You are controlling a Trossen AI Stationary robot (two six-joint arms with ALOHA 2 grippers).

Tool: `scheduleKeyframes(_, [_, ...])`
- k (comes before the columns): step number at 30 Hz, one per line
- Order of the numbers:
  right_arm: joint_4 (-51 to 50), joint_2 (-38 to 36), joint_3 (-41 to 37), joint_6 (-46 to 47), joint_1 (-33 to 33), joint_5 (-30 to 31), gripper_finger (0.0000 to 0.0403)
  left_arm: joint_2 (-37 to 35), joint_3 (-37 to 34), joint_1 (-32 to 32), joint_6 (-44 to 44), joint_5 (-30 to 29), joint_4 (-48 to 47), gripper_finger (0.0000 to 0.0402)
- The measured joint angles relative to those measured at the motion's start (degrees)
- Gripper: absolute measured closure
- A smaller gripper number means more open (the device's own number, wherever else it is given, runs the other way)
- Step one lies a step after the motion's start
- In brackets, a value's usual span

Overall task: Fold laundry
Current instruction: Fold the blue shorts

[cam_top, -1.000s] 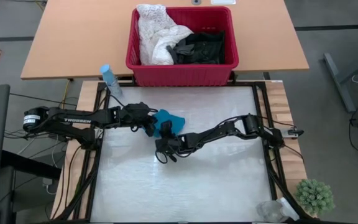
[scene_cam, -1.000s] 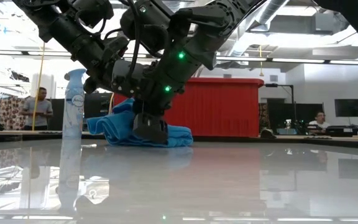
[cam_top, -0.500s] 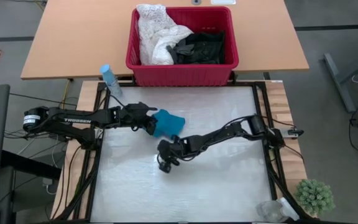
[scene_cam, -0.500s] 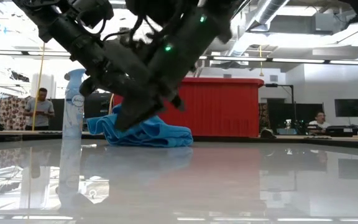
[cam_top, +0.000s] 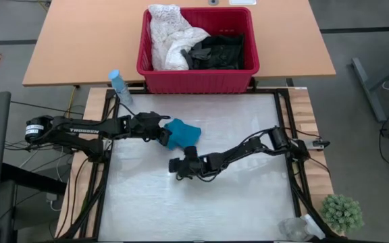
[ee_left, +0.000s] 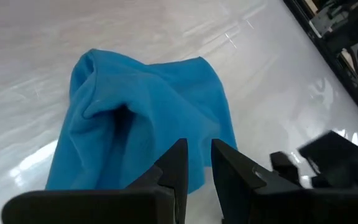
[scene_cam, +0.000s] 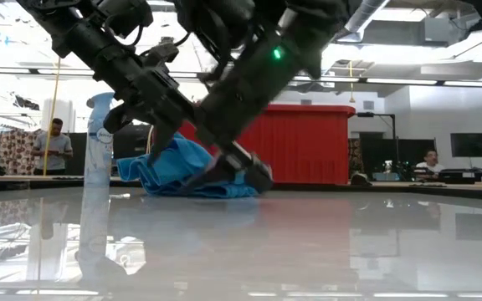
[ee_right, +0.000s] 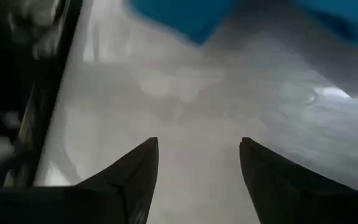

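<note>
Small teal garment (cam_top: 182,132) bunched on the table; white and black laundry (cam_top: 194,47) heaped in basket.

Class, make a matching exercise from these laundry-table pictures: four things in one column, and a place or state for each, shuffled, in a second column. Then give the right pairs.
Things
1. teal garment
2. white garment
3. spray bottle
4. right hand

Places or states
A. in the red basket, with the black clothes
B. open and empty, over the white tabletop
C. upright at the table's left back corner
D. bunched on the white tabletop, by the left hand

Pairs: 1-D, 2-A, 3-C, 4-B
</note>
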Motion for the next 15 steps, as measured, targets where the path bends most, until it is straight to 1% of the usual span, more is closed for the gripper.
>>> scheduleKeyframes(4, [7.82, 0.02, -3.23, 4.91, -0.75, 3.55, 0.0153, 0.00, 0.00, 0.00, -0.33, -0.01, 0.04, 0.0343])
scheduleKeyframes(7, [7.75, 0.00, -3.89, 10.15, -1.75, 8.37, 0.0153, 0.00, 0.00, 0.00, -0.33, 0.00, 0.06, 0.0343])
scheduleKeyframes(9, [7.91, 0.00, -3.93, 10.38, -2.68, 9.39, 0.0153, 0.00, 0.00, 0.00, -0.33, -0.01, 0.07, 0.0343])
scheduleKeyframes(15, [10.93, 0.02, -4.04, 7.10, -5.32, 8.99, 0.0152, 0.00, 0.00, 0.00, -0.43, -0.09, 0.33, 0.0343])
